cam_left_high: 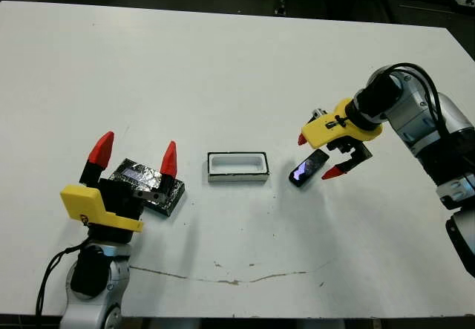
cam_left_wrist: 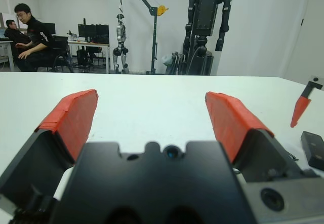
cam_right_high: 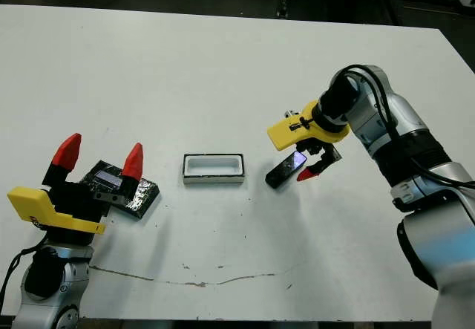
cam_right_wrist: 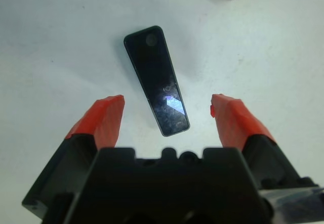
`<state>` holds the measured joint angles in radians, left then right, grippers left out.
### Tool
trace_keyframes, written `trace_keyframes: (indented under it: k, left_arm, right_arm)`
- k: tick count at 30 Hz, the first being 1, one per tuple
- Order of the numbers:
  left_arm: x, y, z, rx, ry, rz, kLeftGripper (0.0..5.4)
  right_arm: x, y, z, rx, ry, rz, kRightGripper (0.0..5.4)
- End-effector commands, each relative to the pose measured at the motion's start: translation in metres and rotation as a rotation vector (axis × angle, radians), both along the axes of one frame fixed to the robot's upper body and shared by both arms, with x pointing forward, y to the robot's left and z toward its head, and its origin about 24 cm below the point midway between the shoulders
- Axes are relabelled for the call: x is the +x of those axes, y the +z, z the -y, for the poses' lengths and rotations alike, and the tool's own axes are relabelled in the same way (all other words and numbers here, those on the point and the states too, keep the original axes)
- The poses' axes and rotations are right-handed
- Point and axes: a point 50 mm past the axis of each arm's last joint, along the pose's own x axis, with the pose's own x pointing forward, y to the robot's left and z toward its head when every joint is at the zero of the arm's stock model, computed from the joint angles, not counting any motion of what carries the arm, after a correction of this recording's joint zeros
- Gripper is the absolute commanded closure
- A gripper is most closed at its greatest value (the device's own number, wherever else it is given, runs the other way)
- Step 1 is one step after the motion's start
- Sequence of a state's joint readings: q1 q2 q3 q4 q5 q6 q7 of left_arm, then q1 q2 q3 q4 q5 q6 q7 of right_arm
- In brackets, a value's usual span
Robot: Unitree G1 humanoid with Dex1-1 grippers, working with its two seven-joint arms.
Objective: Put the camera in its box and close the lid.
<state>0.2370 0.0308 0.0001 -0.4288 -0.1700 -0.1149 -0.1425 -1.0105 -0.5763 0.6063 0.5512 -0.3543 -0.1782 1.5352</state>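
Note:
The camera (cam_left_high: 309,167) is a small black bar with a glossy bluish face, lying flat on the white table just right of the box (cam_left_high: 237,167). The box is a shallow white tray with dark sides, and it holds nothing. My right gripper (cam_left_high: 318,156) hovers open over the camera; in the right wrist view its fingertips (cam_right_wrist: 114,102) stand on either side of the camera (cam_right_wrist: 157,80), apart from it. The lid (cam_left_high: 145,184), black and speckled, lies at the near left. My left gripper (cam_left_high: 135,154) stands open above it, holding nothing.
The table's near edge (cam_left_high: 223,316) runs close behind my left arm, with a thin crack line in front of it. Beyond the far edge, in the left wrist view, are seated people (cam_left_wrist: 30,37) and parked robots (cam_left_wrist: 205,21).

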Motion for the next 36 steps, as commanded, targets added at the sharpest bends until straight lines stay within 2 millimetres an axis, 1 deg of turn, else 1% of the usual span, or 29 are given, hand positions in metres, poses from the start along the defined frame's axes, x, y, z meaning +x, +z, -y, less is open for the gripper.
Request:
trace_keyframes:
  k: [1, 2, 4, 8, 18, 21, 26, 36]
  left_arm:
    - [0.0, -0.003, 0.0, -0.003, 0.001, -0.02, 0.0]
    - [0.0, -0.003, 0.0, -0.009, -0.001, -0.023, 0.0]
    - [0.001, -0.003, 0.0, -0.011, -0.002, -0.022, 0.0]
    - [0.0, -0.003, 0.0, 0.006, -0.001, -0.016, 0.0]
    - [-0.001, -0.004, 0.001, -0.004, 0.001, -0.017, 0.0]
    - [0.0, -0.004, 0.001, -0.01, -0.003, -0.018, 0.0]
    - [0.0, -0.003, 0.001, 0.009, 0.005, -0.014, 0.0]
    - [-0.001, -0.004, 0.001, -0.009, 0.002, -0.019, 0.0]
  right_arm:
    - [-0.001, -0.008, 0.001, -0.011, -0.009, -0.015, 1.0]
    - [-0.001, -0.008, 0.0, -0.012, -0.004, -0.007, 1.2]
    - [-0.001, -0.008, 0.0, -0.016, 0.0, -0.001, 1.37]
    - [-0.001, -0.012, 0.001, 0.005, 0.014, -0.017, 1.95]
    - [-0.002, -0.02, 0.001, -0.003, 0.043, -0.013, 3.52]
    - [-0.002, -0.022, 0.001, -0.009, 0.05, -0.007, 3.68]
    - [-0.003, -0.028, 0.0, -0.003, 0.056, -0.03, 3.69]
    - [-0.004, -0.036, 0.004, -0.006, 0.039, -0.059, 3.69]
